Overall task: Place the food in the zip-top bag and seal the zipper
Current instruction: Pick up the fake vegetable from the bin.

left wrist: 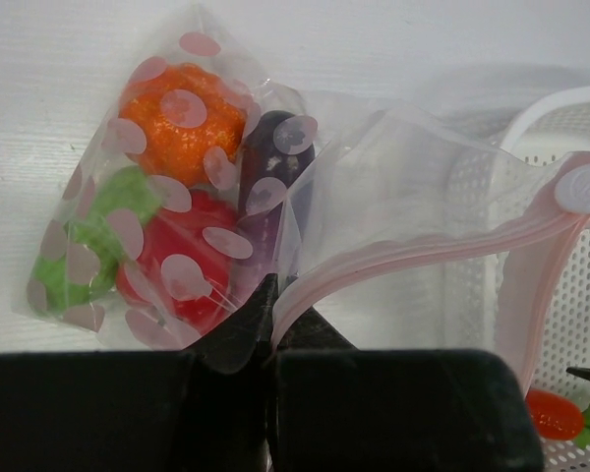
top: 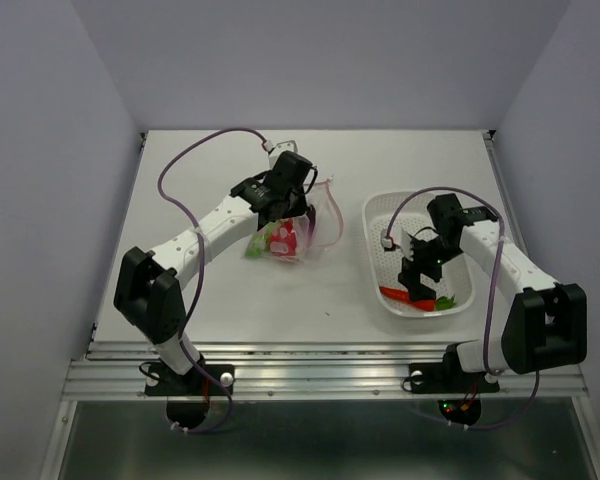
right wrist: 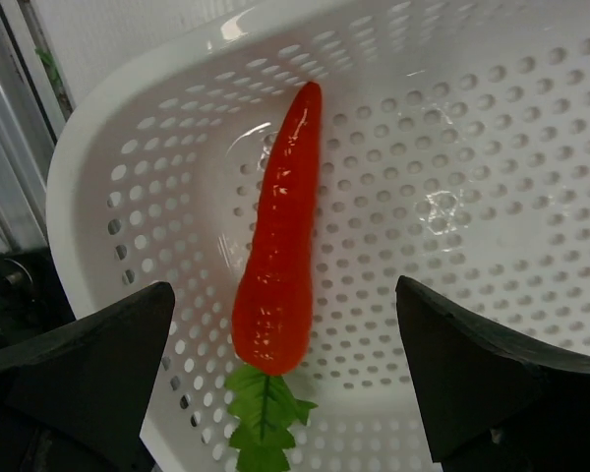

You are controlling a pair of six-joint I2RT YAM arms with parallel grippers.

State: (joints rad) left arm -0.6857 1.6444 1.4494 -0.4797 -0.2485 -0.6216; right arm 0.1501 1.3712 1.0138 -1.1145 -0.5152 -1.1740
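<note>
Over the right basket (right wrist: pixel 88 167), the right gripper (right wrist: pixel 285 295) gapes to take the carrot (right wrist: pixel 280 236); the left gripper (left wrist: pixel 272 295) pinches the bag (left wrist: pixel 374 197) open.

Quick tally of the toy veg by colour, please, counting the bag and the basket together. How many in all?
Orange pumpkin, in the bag: 1
Purple eggplant, in the bag: 1
Red pepper, in the bag: 1
Green pod, in the bag: 1
Orange-red carrot, in the basket: 1
Total: 5
</note>
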